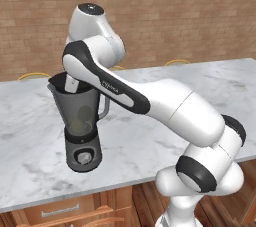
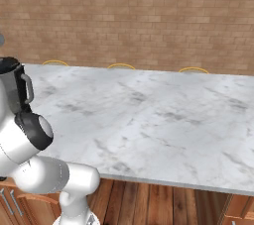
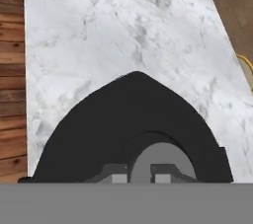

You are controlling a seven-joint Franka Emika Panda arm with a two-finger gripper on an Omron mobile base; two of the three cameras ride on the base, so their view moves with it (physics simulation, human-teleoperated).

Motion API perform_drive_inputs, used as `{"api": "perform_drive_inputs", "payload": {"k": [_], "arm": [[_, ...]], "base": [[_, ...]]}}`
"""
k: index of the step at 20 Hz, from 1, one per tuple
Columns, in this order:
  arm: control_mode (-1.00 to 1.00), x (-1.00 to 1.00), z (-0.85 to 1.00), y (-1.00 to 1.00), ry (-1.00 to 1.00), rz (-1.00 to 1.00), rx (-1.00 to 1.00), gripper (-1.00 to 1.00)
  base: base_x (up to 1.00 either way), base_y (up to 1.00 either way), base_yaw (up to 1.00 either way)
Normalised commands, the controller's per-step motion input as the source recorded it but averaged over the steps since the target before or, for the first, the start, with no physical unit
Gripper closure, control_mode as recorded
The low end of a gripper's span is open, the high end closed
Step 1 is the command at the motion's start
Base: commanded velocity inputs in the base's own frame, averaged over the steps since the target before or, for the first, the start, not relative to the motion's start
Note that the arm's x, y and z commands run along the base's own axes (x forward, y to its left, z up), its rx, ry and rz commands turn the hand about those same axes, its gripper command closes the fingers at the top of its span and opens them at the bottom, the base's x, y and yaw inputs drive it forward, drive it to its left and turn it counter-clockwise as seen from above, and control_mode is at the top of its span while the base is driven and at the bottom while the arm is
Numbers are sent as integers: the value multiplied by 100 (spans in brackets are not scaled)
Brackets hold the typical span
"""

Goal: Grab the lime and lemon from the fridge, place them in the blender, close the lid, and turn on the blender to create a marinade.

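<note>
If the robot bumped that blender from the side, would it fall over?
Probably it could tip. The blender stands tall on a narrow base, with the wide jug up top. The fruit low inside may steady it a little. On the smooth marble counter it might slide first rather than topple.

- I find one marking: small dark lettering on the white arm link (image 1: 111, 87) in the left base view, too small to read.
- I read no other text.
</note>
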Motion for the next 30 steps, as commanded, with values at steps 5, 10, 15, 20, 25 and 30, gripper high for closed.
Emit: {"api": "perform_drive_inputs", "payload": {"k": [5,10,15,20,25,30], "arm": [[-100,-12,-26,-13,4,0,2,100],[-100,-5,-31,-3,0,0,1,100],[-100,-8,-3,0,0,0,0,-100],[-100,-23,0,0,0,0,0,-100],[-100,-37,3,6,0,0,0,-100],[-100,-57,0,5,0,0,-1,-100]], "base": [[0,0,0],[0,0,0],[0,0,0],[0,0,0],[0,0,0],[0,0,0]]}}
